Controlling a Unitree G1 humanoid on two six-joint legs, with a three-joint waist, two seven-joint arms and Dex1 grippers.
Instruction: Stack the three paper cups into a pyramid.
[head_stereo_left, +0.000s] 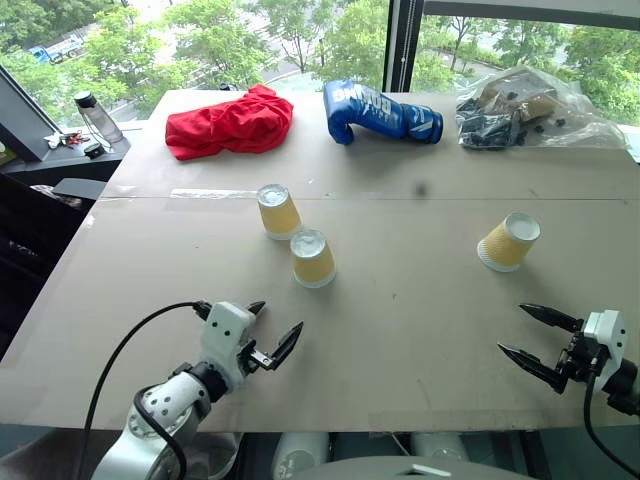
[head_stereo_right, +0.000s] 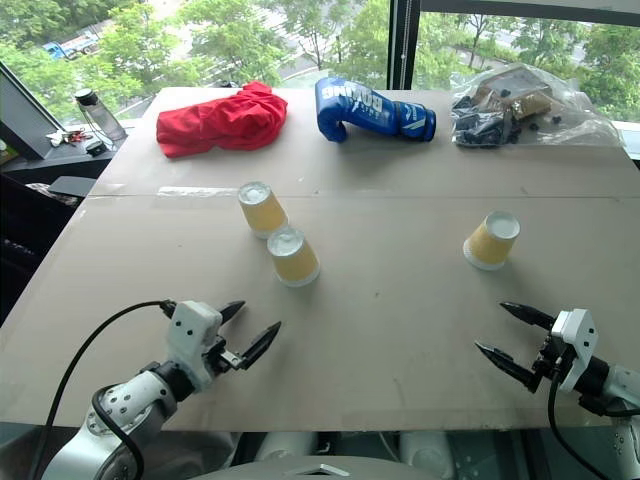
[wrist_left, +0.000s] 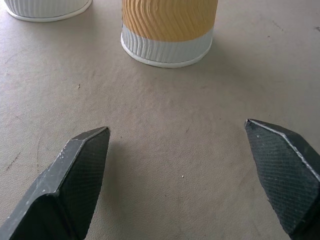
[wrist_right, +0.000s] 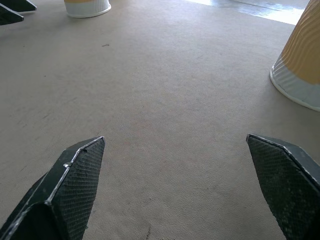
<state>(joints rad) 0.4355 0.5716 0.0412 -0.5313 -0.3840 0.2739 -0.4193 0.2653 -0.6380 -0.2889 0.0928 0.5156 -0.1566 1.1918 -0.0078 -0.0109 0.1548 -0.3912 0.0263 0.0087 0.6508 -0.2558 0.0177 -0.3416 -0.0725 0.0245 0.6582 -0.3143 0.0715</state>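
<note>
Three yellow-tan paper cups stand apart on the tan table (head_stereo_left: 400, 300), each mouth down with its white base up. Two are close together left of centre, the farther cup (head_stereo_left: 278, 210) and the nearer cup (head_stereo_left: 313, 258). The third cup (head_stereo_left: 509, 241) stands alone on the right. My left gripper (head_stereo_left: 272, 325) hovers open near the front edge, short of the nearer cup (wrist_left: 169, 30), nothing between its fingers. At the front right my right gripper (head_stereo_left: 512, 328) is open and empty too, with the lone cup (wrist_right: 302, 65) ahead of it and off to one side.
Along the table's far side lie a red cloth (head_stereo_left: 230, 122), a blue boxing glove (head_stereo_left: 380, 112) and a clear plastic bag of odds and ends (head_stereo_left: 530, 110). A water bottle (head_stereo_left: 98, 117) stands on a ledge beyond the left corner. Bare tabletop lies between the cups.
</note>
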